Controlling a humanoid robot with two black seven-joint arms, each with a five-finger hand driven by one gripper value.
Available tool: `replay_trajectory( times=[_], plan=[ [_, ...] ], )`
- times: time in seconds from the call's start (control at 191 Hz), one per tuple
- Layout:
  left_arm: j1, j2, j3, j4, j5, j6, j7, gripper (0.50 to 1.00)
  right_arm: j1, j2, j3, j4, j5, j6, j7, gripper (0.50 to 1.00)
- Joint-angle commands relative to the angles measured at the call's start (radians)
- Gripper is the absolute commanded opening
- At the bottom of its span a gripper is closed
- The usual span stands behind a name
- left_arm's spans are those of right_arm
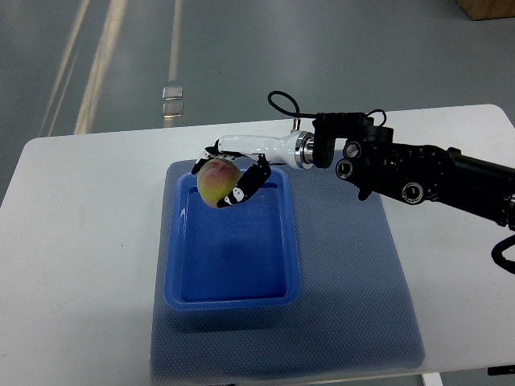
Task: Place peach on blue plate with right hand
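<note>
White table [80,241] is carrying a blue mat [354,297]; right hand [233,165] is gripping the peach [216,182], fingers curled, over the blue plate [233,301].

One peach [216,182], one blue plate [233,301], one mat [354,305], one table [72,241], one robot hand [241,165].

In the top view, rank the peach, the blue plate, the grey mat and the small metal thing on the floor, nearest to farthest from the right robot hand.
1. Peach: held in the right robot hand.
2. Blue plate: directly under the hand.
3. Grey mat: beneath the plate, spreading right and toward the camera.
4. Metal thing: on the floor beyond the table's far edge.
</note>
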Motion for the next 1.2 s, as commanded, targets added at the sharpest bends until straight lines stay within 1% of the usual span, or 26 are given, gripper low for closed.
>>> replay_trajectory(
  times=[0.0, 0.021, 0.047, 0.089, 0.125, 0.131, 0.136, 0.141, 0.178, 0.23, 0.256, 0.272, 0.408, 0.57, 0.622, 0.627, 0.653, 0.753, 0.758, 0.789, 0.873, 0.878, 0.894, 1.014, 1.098, 1.197],
  plan=[
    [0.000, 0.000, 0.001, -0.002, 0.000, 0.000, 0.001, 1.000, -0.033, 0.056, -0.018, -0.043, -0.007, -0.015, 0.000, 0.500],
    [0.000, 0.000, 0.001, -0.002, 0.000, 0.000, 0.001, 1.000, -0.033, 0.056, -0.018, -0.043, -0.007, -0.015, 0.000, 0.500],
    [0.000, 0.000, 0.001, -0.004, 0.000, 0.000, 0.001, 1.000, -0.052, 0.067, -0.029, -0.054, -0.036, -0.022, 0.002, 0.537],
    [0.000, 0.000, 0.001, -0.004, 0.000, 0.000, 0.001, 1.000, -0.059, 0.068, -0.032, -0.060, -0.052, -0.022, 0.003, 0.558],
    [0.000, 0.000, 0.001, -0.004, 0.000, 0.000, 0.001, 1.000, -0.060, 0.068, -0.032, -0.060, -0.052, -0.022, 0.003, 0.558],
    [0.000, 0.000, 0.001, -0.005, 0.000, -0.002, 0.001, 1.000, -0.066, 0.068, -0.033, -0.068, -0.067, -0.022, 0.005, 0.639],
    [0.000, 0.000, 0.001, -0.005, 0.000, -0.002, 0.001, 1.000, -0.066, 0.068, -0.033, -0.068, -0.067, -0.022, 0.005, 0.639],
    [0.000, 0.000, 0.001, -0.005, 0.000, -0.002, 0.001, 1.000, -0.067, 0.068, -0.033, -0.069, -0.070, -0.022, 0.005, 0.668],
    [0.000, 0.000, 0.001, -0.005, 0.000, -0.002, 0.001, 1.000, -0.070, 0.068, -0.033, -0.072, -0.075, -0.019, 0.006, 0.715],
    [0.000, 0.000, 0.001, -0.005, 0.000, -0.002, 0.001, 1.000, -0.073, 0.068, -0.033, -0.077, -0.078, -0.016, 0.008, 0.829],
    [0.000, 0.000, 0.001, -0.005, 0.000, -0.002, 0.001, 1.000, -0.078, 0.068, -0.032, -0.077, -0.078, -0.015, 0.008, 0.911],
    [0.000, 0.000, 0.001, -0.005, 0.000, -0.002, 0.001, 1.000, -0.079, 0.068, -0.032, -0.077, -0.078, -0.013, 0.008, 0.927],
    [0.000, 0.000, 0.001, -0.002, 0.000, -0.002, 0.001, 1.000, -0.073, 0.059, -0.018, -0.071, -0.070, -0.010, 0.011, 0.932],
    [0.000, 0.000, 0.001, -0.004, 0.000, -0.002, 0.001, 1.000, 0.006, -0.074, 0.101, 0.009, -0.033, 0.025, 0.014, 0.932],
    [0.000, 0.000, 0.001, -0.004, 0.000, -0.002, 0.001, 1.000, 0.006, -0.074, 0.102, 0.009, -0.033, 0.025, 0.014, 0.932],
    [0.000, 0.000, 0.001, -0.005, 0.000, -0.002, 0.001, 1.000, 0.011, -0.123, 0.187, 0.027, 0.002, 0.065, 0.014, 0.934],
    [0.000, 0.000, 0.001, -0.005, 0.000, -0.002, 0.001, 1.000, 0.006, -0.157, 0.247, 0.035, 0.034, 0.089, 0.014, 0.934],
    [0.000, 0.000, 0.001, -0.004, 0.000, -0.002, 0.001, 1.000, -0.003, -0.196, 0.329, 0.036, 0.088, 0.111, 0.014, 0.934],
    [0.000, 0.000, 0.001, -0.004, 0.000, -0.002, 0.001, 1.000, -0.051, -0.226, 0.440, 0.036, 0.171, 0.116, 0.014, 0.934],
    [0.000, 0.000, 0.001, -0.004, 0.000, -0.002, 0.001, 1.000, -0.099, -0.234, 0.509, 0.032, 0.233, 0.116, 0.014, 0.934],
    [0.000, 0.000, 0.001, -0.004, 0.000, -0.002, 0.001, 1.000, -0.150, -0.234, 0.579, 0.027, 0.297, 0.117, 0.014, 0.934],
    [0.000, 0.000, 0.001, -0.005, 0.000, -0.002, 0.001, 1.000, -0.244, -0.222, 0.699, 0.026, 0.424, 0.120, 0.014, 0.934],
    [0.000, 0.000, 0.001, -0.005, 0.000, -0.002, 0.001, 1.000, -0.288, -0.217, 0.746, 0.026, 0.482, 0.122, 0.015, 0.934],
    [0.000, 0.000, 0.001, -0.007, 0.000, -0.002, 0.001, 1.000, -0.497, -0.136, 0.915, 0.012, 0.772, 0.123, 0.014, 0.934],
    [0.000, 0.000, 0.001, -0.008, 0.000, -0.002, 0.001, 1.000, -0.561, -0.054, 0.964, -0.028, 0.879, 0.123, 0.020, 0.934],
    [0.000, 0.000, 0.003, -0.008, 0.000, 0.001, 0.001, 1.000, -0.589, -0.011, 0.994, -0.071, 0.919, 0.123, 0.094, 0.934]
  ],
)
